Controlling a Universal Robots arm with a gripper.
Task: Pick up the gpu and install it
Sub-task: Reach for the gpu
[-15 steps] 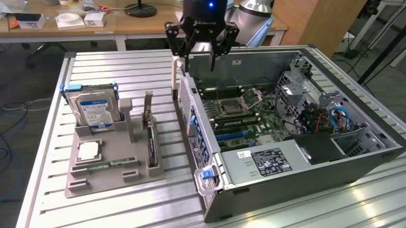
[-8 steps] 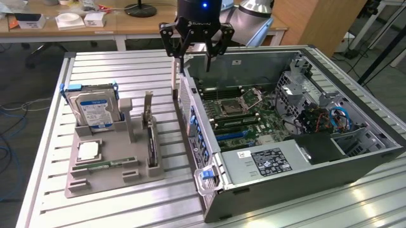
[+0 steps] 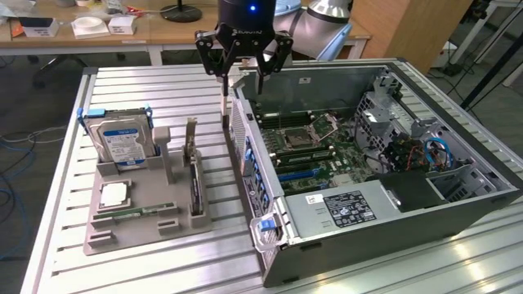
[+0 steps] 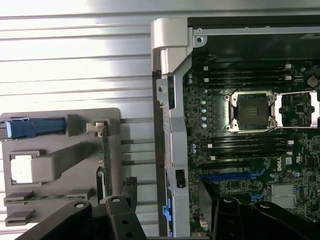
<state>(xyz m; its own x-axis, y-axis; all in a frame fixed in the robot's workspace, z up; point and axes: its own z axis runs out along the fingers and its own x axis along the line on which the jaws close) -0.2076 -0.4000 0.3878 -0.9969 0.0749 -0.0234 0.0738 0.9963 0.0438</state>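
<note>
Exterior view: ROBOTIQ gripper (image 3: 242, 76) spread; gpu (image 3: 195, 184) in holder (image 3: 139, 205).

I see a black gripper (image 3: 242, 79), a ribbed silver table (image 3: 155, 92), a plain grey holder (image 3: 139, 233). The gpu (image 3: 195, 184) is dark, the hard drive (image 3: 122, 144) label blue and white, the memory stick (image 3: 135, 212) green, motherboard slots (image 3: 298, 174) blue.

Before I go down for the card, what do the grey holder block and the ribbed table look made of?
The grey moulded holder block looks like matte plastic: uniform dull grey, no glare. The ribbed silver table looks like bare aluminium: straight parallel grooves, bright reflected streaks. The thin dark card standing in the block has a silver end bracket that looks like sheet metal.
</note>
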